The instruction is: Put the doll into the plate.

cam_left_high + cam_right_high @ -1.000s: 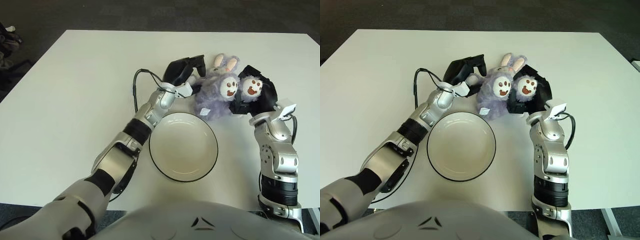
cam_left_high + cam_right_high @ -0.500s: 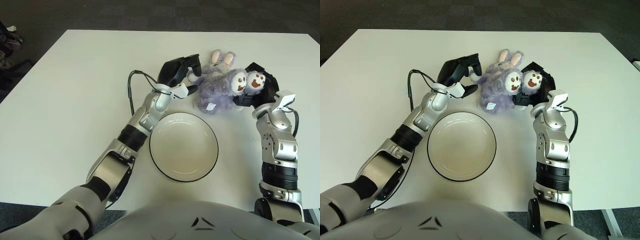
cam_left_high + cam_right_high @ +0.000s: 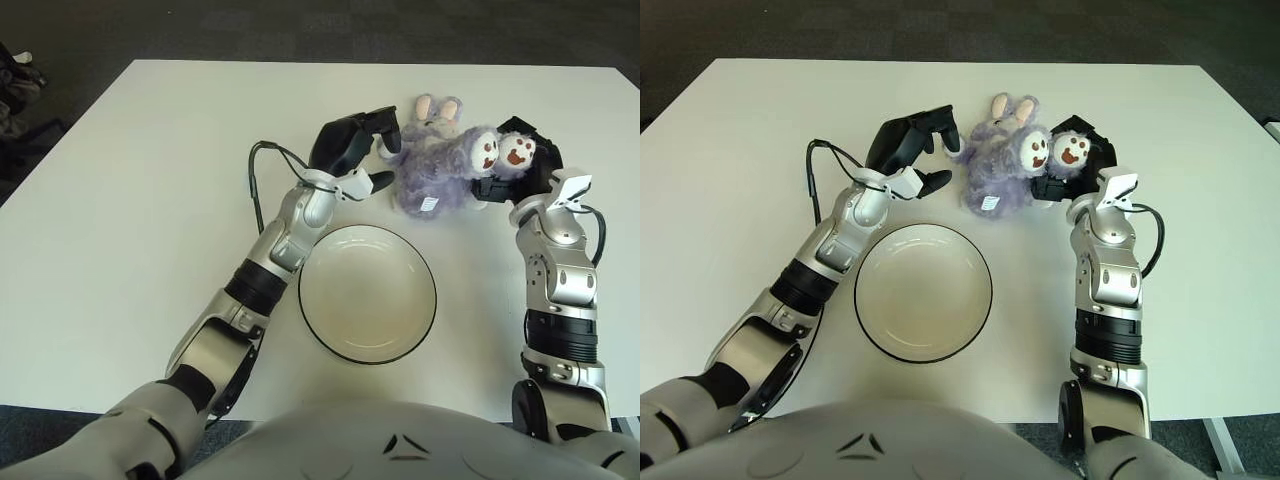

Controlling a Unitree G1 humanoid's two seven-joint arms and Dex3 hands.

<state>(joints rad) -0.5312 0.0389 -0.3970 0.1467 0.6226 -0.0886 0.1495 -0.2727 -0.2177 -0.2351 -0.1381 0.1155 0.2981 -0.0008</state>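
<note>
The doll [image 3: 437,172], a purple plush rabbit with white brown-printed soles, lies on the table just beyond the plate [image 3: 366,294], its pink-lined ears pointing away from me. The plate is white with a dark rim and holds nothing. My right hand [image 3: 516,162] is at the doll's right end, its black fingers curled around one foot. My left hand [image 3: 381,152] is at the doll's left side with finger and thumb spread on either side of the doll's small arm, loosely touching it.
The white table [image 3: 140,200] carries nothing else. A black cable [image 3: 256,180] loops beside my left forearm. Dark floor lies beyond the far edge, with dark objects [image 3: 15,80] at the far left.
The doll has swung away from the plate's rim toward the far side, its soles turning to the right with my right hand. My left hand has drawn back slightly to the left.
</note>
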